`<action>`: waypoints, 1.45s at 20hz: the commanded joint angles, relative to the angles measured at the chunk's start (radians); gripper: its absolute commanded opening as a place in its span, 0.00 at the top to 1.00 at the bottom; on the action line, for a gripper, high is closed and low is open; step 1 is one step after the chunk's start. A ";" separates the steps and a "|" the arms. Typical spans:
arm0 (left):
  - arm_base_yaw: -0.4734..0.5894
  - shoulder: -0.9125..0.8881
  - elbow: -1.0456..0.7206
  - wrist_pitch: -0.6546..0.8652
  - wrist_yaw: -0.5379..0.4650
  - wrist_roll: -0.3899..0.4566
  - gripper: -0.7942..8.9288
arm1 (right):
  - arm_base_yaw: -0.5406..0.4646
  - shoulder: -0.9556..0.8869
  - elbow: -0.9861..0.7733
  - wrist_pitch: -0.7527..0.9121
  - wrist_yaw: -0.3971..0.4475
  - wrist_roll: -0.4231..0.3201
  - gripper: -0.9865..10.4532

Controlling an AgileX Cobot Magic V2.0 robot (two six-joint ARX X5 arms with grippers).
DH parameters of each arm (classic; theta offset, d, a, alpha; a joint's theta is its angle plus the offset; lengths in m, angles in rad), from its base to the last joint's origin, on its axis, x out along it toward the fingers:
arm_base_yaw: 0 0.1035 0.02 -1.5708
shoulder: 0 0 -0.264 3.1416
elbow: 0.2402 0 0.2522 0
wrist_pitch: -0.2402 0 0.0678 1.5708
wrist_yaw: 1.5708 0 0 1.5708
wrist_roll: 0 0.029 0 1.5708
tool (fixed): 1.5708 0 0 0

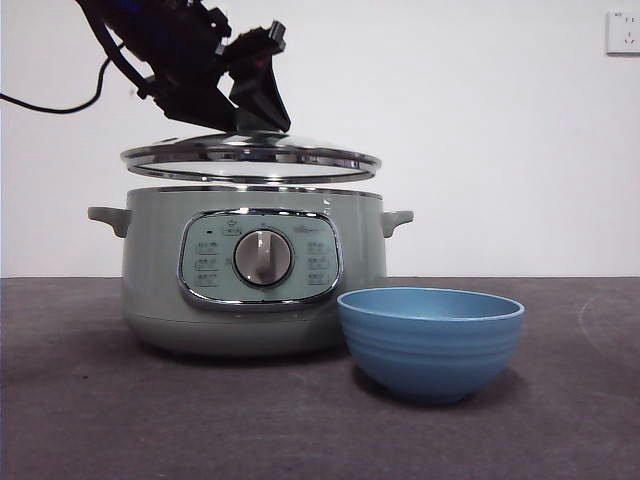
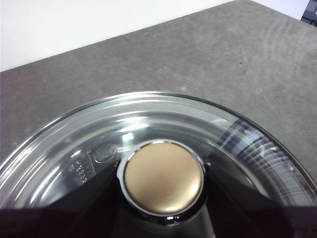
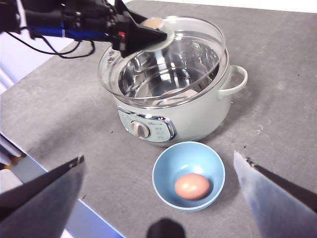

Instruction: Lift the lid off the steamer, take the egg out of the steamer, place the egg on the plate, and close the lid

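Observation:
My left gripper [image 1: 255, 112] is shut on the knob [image 2: 163, 177] of the lid [image 1: 250, 158] and holds it level a little above the steamer [image 1: 240, 270]. The lid is clear glass with a chrome rim, and its knob looks tan up close. The right wrist view shows the lid [image 3: 193, 39] over the steamer's [image 3: 198, 116] open, shiny, empty bowl, held by the left gripper [image 3: 148, 32]. The egg [image 3: 191, 186] lies in the blue bowl [image 3: 161, 171] [image 1: 430, 340], which stands just in front of the steamer. My right gripper [image 3: 158, 157] is open and empty, high above the blue bowl.
The grey table's near edge [image 3: 59, 191] runs along the left of the right wrist view. A black cable [image 1: 60, 103] trails from the left arm. A wall socket [image 1: 624, 32] is at the back right.

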 commanded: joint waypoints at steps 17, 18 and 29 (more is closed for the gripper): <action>0.000 0.058 0.005 -0.003 -0.024 0.010 0.92 | 0.001 -0.002 -0.007 -0.013 0.002 0.014 0.47; 0.000 0.058 0.005 -0.017 -0.023 0.008 0.92 | 0.001 -0.002 -0.007 -0.012 0.002 0.014 0.47; 0.002 0.029 0.005 -0.036 -0.023 0.009 0.39 | 0.001 -0.002 -0.007 -0.013 0.002 0.014 0.47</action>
